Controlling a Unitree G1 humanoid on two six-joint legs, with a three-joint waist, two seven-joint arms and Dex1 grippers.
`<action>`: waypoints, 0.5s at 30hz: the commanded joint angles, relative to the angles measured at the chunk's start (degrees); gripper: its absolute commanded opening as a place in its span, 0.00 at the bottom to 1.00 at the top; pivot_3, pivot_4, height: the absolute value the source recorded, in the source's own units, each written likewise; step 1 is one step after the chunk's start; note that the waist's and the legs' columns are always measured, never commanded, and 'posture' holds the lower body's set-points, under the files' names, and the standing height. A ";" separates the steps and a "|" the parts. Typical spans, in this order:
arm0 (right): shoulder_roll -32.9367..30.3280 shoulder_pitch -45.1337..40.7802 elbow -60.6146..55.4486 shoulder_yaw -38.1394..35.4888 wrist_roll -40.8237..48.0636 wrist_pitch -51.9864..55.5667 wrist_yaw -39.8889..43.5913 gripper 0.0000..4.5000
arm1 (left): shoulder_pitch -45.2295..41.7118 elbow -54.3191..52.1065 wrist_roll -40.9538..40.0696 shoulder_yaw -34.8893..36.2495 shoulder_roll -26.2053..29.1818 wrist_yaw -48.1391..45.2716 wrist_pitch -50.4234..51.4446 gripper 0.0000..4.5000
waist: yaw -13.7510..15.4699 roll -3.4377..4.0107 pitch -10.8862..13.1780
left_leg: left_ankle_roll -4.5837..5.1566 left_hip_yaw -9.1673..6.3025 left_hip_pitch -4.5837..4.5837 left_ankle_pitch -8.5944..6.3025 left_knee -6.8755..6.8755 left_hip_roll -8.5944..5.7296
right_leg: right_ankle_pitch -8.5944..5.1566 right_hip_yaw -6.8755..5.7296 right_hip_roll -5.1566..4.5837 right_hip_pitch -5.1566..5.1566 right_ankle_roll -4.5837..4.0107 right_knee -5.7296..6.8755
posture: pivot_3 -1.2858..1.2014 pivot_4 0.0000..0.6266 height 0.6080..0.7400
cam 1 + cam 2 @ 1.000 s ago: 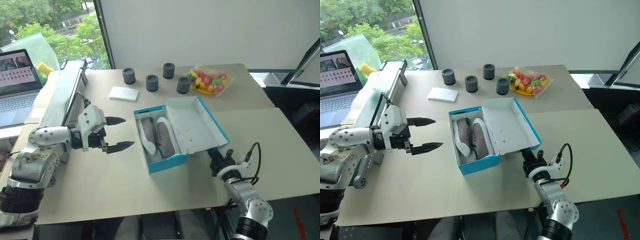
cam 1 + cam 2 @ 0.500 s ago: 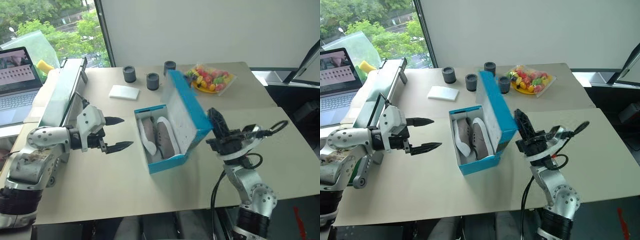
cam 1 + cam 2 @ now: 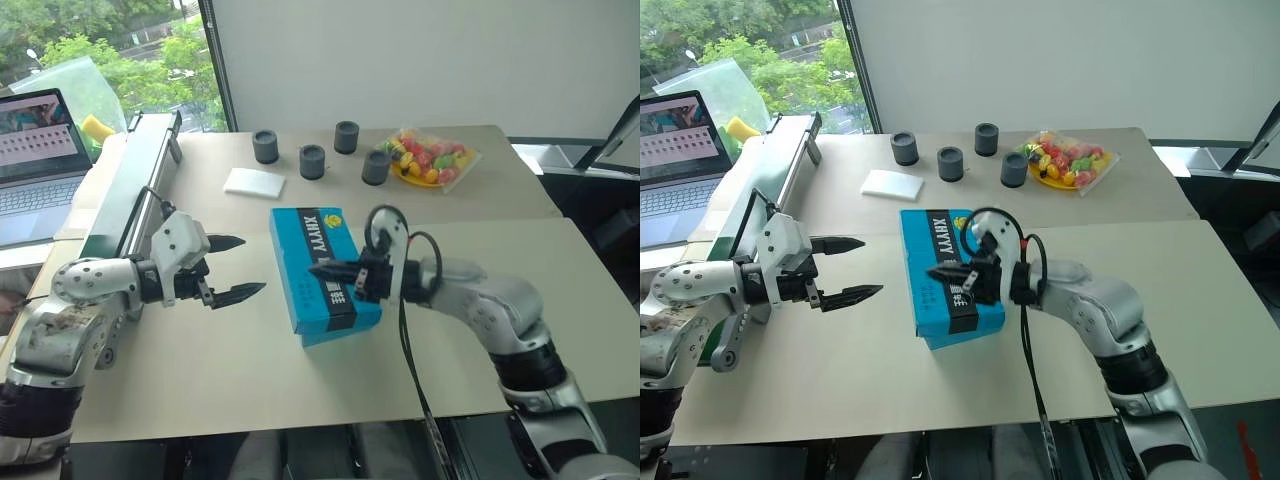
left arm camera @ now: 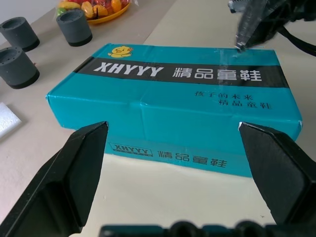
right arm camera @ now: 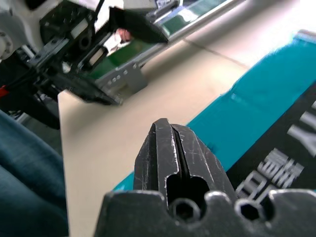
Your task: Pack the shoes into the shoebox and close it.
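On the pale table, nearest the robot, the left gripper is held at about nine o'clock from the shoebox, its two black fingers spread wide and pointed toward the box's long side without touching it. The shoebox is seen lying flat near the middle of the table with its turquoise lid folded down over the body, so that the black strip with white print faces up and the shoes are hidden from sight. The right gripper is laid over the lid from about three o'clock, its fingers pressed tightly together with nothing between them, the tip resting on or just above the black strip; whether it truly presses on the card cannot be told. Beyond the box, at about eleven o'clock, a flat white pad is set on the table. Farther back, four dark grey cylinders are ranged in a loose row between eleven and one o'clock, and just beside the rightmost of them a yellow plate of coloured toy fruit is placed. Along the table's left edge a long green-and-grey rail is run, and past it, at about ten o'clock, an open laptop is stood.
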 commanded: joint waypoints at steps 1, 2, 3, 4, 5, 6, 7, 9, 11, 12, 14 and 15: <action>3.94 -5.65 9.04 3.43 -12.00 -10.16 -2.61 0.01 | -0.28 -1.68 -0.25 1.68 0.06 0.94 -0.28 1.00 | 0.07 -0.01 0.00 | 0.00 0.05 0.03 0.00 0.03 0.00 | 0.01 0.00 0.00 0.01 -0.02 0.04 | 0.52 0.24 1.00; 5.30 -6.18 10.92 3.71 -13.26 -11.62 -2.24 0.01 | -0.20 -1.78 -0.26 1.68 0.03 1.07 -0.24 1.00 | 0.15 -0.01 -0.01 | 0.00 0.03 0.01 0.00 0.03 -0.01 | 0.02 0.00 0.00 -0.01 -0.01 0.04 | 0.52 0.24 1.00; 7.18 -6.96 13.74 4.30 -15.05 -13.76 -2.15 0.01 | -0.07 -1.93 -0.29 1.73 -0.04 1.25 -0.17 1.00 | 0.29 -0.01 -0.01 | 0.00 0.00 0.02 0.00 0.03 0.00 | 0.02 -0.02 0.01 0.00 -0.01 0.06 | 0.52 0.24 1.00; 8.97 -7.66 17.09 5.12 -17.07 -15.75 -2.32 0.01 | 0.08 -2.12 -0.28 1.77 -0.09 1.41 -0.14 1.00 | 0.34 -0.01 -0.01 | -0.01 -0.06 -0.01 -0.01 0.03 -0.01 | 0.02 -0.07 -0.02 0.01 -0.02 0.08 | 0.52 0.24 1.00; 9.93 -8.16 20.17 6.89 -19.96 -17.75 -2.13 0.01 | 0.22 -2.34 -0.29 1.84 -0.14 1.63 -0.04 1.00 | 0.30 -0.01 -0.01 | -0.03 -0.08 -0.04 -0.02 0.03 -0.01 | 0.02 -0.09 -0.05 -0.02 -0.02 0.07 | 0.52 0.24 1.00; 10.22 -8.44 22.82 9.24 -23.14 -19.36 -1.61 0.01 | 0.33 -2.52 -0.33 1.93 -0.17 1.85 0.05 1.00 | 0.23 -0.01 -0.01 | -0.03 -0.09 -0.08 -0.02 0.03 -0.03 | 0.03 -0.09 -0.07 -0.04 -0.02 0.07 | 0.52 0.24 1.00; 10.20 -8.24 24.87 11.43 -25.73 -20.60 -0.45 0.01 | 0.47 -2.76 -0.40 2.12 -0.20 2.15 0.17 1.00 | 0.23 -0.01 -0.01 | -0.04 -0.08 -0.09 -0.03 0.03 -0.05 | 0.04 -0.09 -0.10 -0.05 -0.01 0.07 | 0.52 0.24 1.00; 9.66 -7.03 27.37 15.89 -29.33 -20.82 3.22 0.01 | 0.92 -3.41 -0.57 2.71 -0.13 2.81 0.51 1.00 | 0.36 -0.01 -0.01 | -0.04 -0.11 -0.12 -0.03 0.03 -0.08 | 0.05 -0.12 -0.15 -0.08 0.00 0.06 | 0.52 0.24 1.00; 9.35 -6.07 28.49 18.36 -31.90 -20.90 5.72 0.01 | 1.49 -3.98 -0.67 3.18 -0.10 3.30 0.68 1.00 | 0.28 -0.01 -0.02 | -0.05 -0.12 -0.08 -0.03 0.03 -0.09 | 0.05 -0.13 -0.19 -0.06 0.01 0.08 | 0.52 0.24 1.00; 9.45 -5.65 28.84 19.00 -32.76 -20.41 6.65 0.01 | 1.90 -4.31 -0.69 3.39 -0.15 3.62 0.75 1.00 | 0.26 -0.02 -0.04 | -0.05 -0.13 0.01 -0.03 0.03 -0.08 | 0.05 -0.13 -0.18 0.02 0.01 0.10 | 0.52 0.24 1.00; 9.84 -5.01 29.48 19.65 -34.23 -19.89 7.81 0.01 | 2.77 -5.15 -0.75 3.82 -0.44 4.49 0.97 1.00 | 0.13 -0.03 -0.10 | -0.06 -0.14 0.28 -0.05 0.00 -0.07 | 0.04 -0.13 -0.17 0.25 0.00 0.09 | 0.52 0.24 1.00; 10.12 -4.88 30.03 19.71 -35.07 -19.68 7.97 0.01 | 3.24 -5.70 -0.87 4.12 -0.68 5.09 1.17 1.00 | 0.07 -0.04 -0.13 | -0.08 -0.15 0.43 -0.07 -0.01 -0.05 | 0.03 -0.11 -0.17 0.35 -0.01 0.16 | 0.52 0.24 1.00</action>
